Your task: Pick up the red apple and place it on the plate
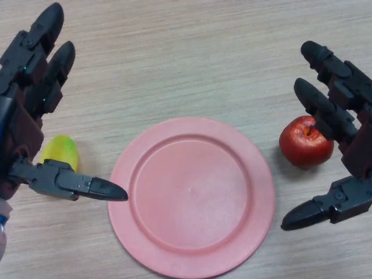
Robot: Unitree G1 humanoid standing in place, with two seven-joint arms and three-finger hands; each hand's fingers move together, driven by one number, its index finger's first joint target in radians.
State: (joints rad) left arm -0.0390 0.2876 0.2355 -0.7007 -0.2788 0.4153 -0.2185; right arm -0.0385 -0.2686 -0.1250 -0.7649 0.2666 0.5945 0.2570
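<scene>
A red apple sits on the wooden table, just right of a pink plate that lies at the middle front and holds nothing. My right hand comes in from the right, open, its fingers reaching over the apple's right side and its thumb low in front of it; it does not grip the apple. My left hand is open at the far left, its thumb pointing toward the plate's left rim.
A yellow-green fruit lies left of the plate, partly hidden behind my left hand. The wooden table stretches away beyond the plate.
</scene>
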